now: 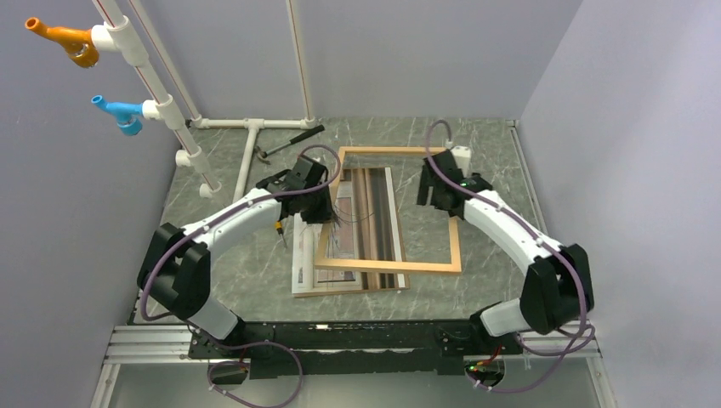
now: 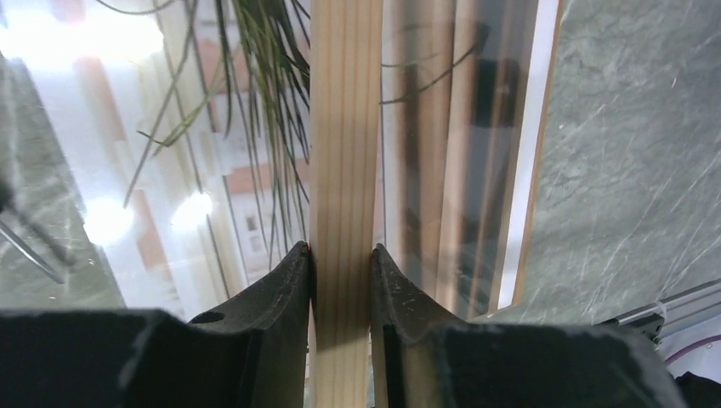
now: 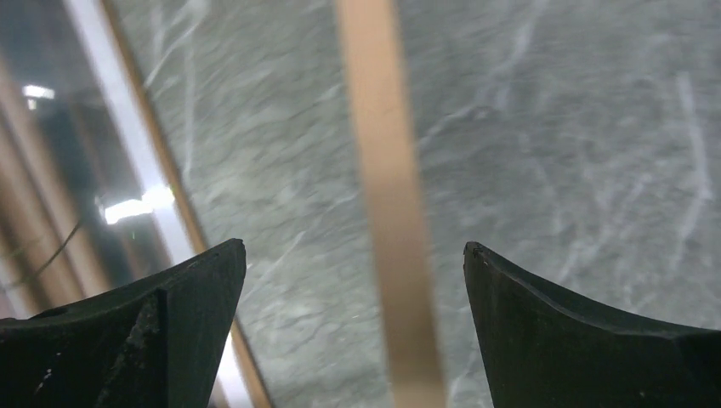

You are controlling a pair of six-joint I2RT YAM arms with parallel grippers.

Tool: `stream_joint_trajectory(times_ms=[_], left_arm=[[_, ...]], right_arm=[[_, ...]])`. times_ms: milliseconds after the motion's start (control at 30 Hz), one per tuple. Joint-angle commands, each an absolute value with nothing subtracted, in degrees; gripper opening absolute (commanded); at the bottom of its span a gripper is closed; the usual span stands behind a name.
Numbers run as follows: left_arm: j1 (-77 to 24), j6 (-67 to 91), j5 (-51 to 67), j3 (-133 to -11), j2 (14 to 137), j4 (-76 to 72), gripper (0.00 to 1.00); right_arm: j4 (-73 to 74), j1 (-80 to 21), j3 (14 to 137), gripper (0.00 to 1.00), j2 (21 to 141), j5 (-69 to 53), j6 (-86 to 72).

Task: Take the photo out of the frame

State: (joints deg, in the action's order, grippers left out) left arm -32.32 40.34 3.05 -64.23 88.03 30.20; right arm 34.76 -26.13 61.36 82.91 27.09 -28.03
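The light wood frame (image 1: pixel 391 267) sits skewed over the photo (image 1: pixel 367 212), shifted to the right of it. The photo lies flat on the grey marble table (image 1: pixel 476 153), its left and near edges sticking out from under the frame. My left gripper (image 1: pixel 321 212) is shut on the frame's left rail (image 2: pixel 344 127), with the glossy print (image 2: pixel 238 153) below it. My right gripper (image 1: pixel 434 197) is open; in the right wrist view it (image 3: pixel 353 251) hovers over the frame's right rail (image 3: pixel 387 170) without touching it. The photo's white border (image 3: pixel 127 136) shows at the left.
A white pipe structure (image 1: pixel 170 110) with an orange fitting (image 1: pixel 64 38) and a blue fitting (image 1: pixel 119 110) stands at the back left. A dark hammer-like tool (image 1: pixel 289 140) lies to the left of the frame's back left corner. Grey walls close in the table on three sides.
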Motion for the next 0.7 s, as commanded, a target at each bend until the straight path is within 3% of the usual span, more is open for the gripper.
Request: stream_joint_trajectory(times_ms=[0,300,533,667], left_arm=[[-34.4,43.7,0.2,-69.1,88.6,27.2,0.0],[-37.4,41.5,-6.5,-70.8,91.2,26.4,0.0],[-45.5,49.7,-17.6,-83.1,100.7,34.9,0.0],[-48.3,56.4,-17.6,-87.2,106.2,34.1,0.0]], right_arm=[[36.9,-18.9,59.5,1.0,77.4,30.5,-28.5],[33.0,-14.2,57.2,1.0,68.1,23.7,-24.6],[38.1,-15.7,59.8,1.0,61.3,17.7,-26.8],[41.0,-17.1,60.9,1.0,55.5,16.9,-32.5]])
